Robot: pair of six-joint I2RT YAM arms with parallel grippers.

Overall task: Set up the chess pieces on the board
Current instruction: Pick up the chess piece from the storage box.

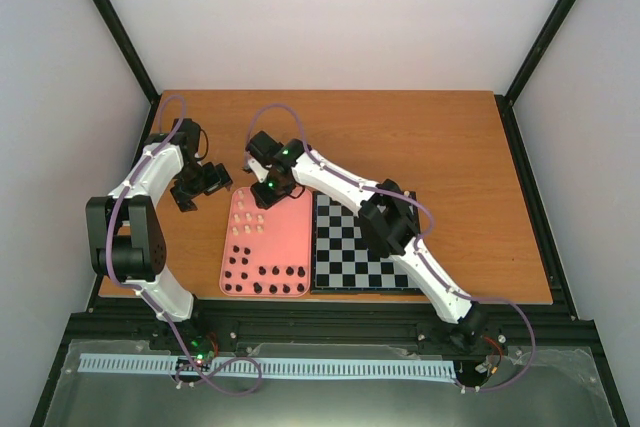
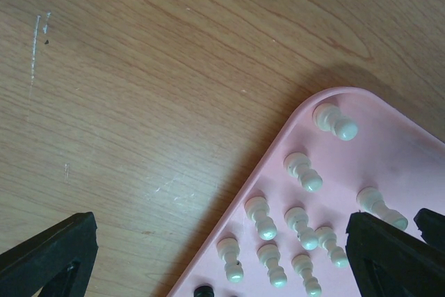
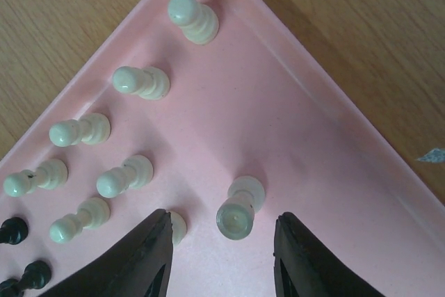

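While overhead hides it | right gripper (image 3: 221, 255) apart astride cream piece (image 3: 240, 212) | left gripper (image 2: 219, 255) apart

The left arm (image 1: 150, 175) and the right arm (image 1: 335, 179) are basically twins: glossy white tube links joined by chunky black motor housings (image 1: 385, 222), on black bases (image 1: 470, 332). A thin lilac cable (image 1: 272, 108) runs along each one, and tiny green lights (image 1: 283, 154) glow near the right wrist. Up close the right end effector (image 3: 222, 227) has matte black wedge-shaped fingers (image 3: 142, 262), same deal on the left end effector (image 2: 222, 241).
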